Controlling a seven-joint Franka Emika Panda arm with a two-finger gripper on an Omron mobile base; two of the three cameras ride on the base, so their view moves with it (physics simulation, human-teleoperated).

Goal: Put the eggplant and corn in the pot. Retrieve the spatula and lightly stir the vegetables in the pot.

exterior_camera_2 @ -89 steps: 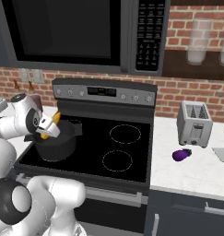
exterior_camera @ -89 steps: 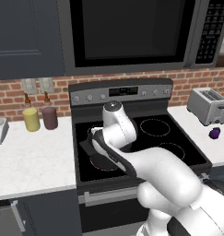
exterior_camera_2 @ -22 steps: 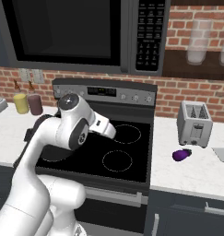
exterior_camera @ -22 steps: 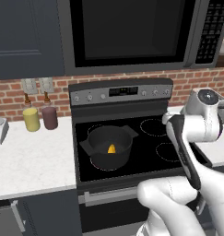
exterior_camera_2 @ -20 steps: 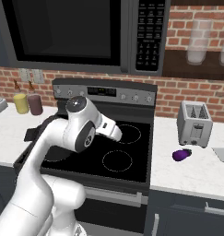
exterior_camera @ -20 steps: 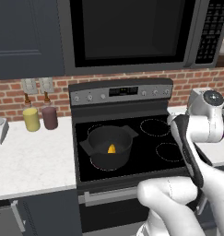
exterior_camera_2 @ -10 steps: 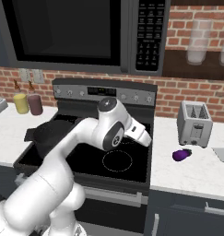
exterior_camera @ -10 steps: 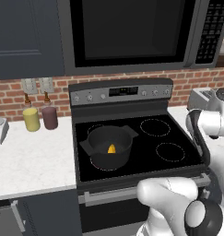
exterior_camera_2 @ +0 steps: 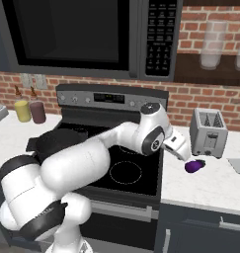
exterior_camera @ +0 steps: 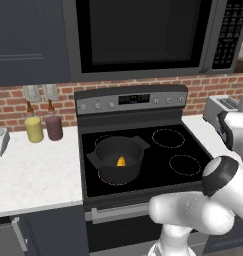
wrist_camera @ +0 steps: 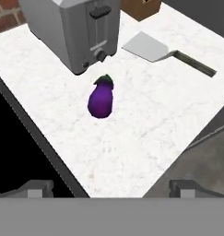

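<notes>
The gripper (exterior_camera_2: 194, 159) stands fully open and holds nothing. In the hand view its two dark fingertips (wrist_camera: 36, 188) rise far apart at the lower edge, with bare white counter (wrist_camera: 145, 120) between them.

The eggplant (wrist_camera: 101, 100) lies on the counter ahead of the gripper, between the lines of the two fingertips and apart from both. Its green stem end points away from the gripper, toward the toaster (wrist_camera: 76, 30). In the right base view the gripper hangs just above the eggplant (exterior_camera_2: 192, 166); whether they touch cannot be told from that view.

The toaster stands beyond the eggplant, near it but apart. A flat grey spatula (wrist_camera: 164, 50) lies on the counter beyond the gripper and to the right in the hand view, beside the toaster, its blade toward the toaster and its handle running away from it. A brown object at the top edge of the hand view is too cropped to identify.

The pot (exterior_camera: 118, 158) sits on the front left burner of the stove (exterior_camera: 143, 150), well apart from the gripper, across the cooktop on the side away from the toaster. The corn (exterior_camera: 121, 161) lies inside the pot, on its floor. Two jars, yellow (exterior_camera: 34, 129) and maroon (exterior_camera: 54, 127), stand on the far counter beyond the pot.
</notes>
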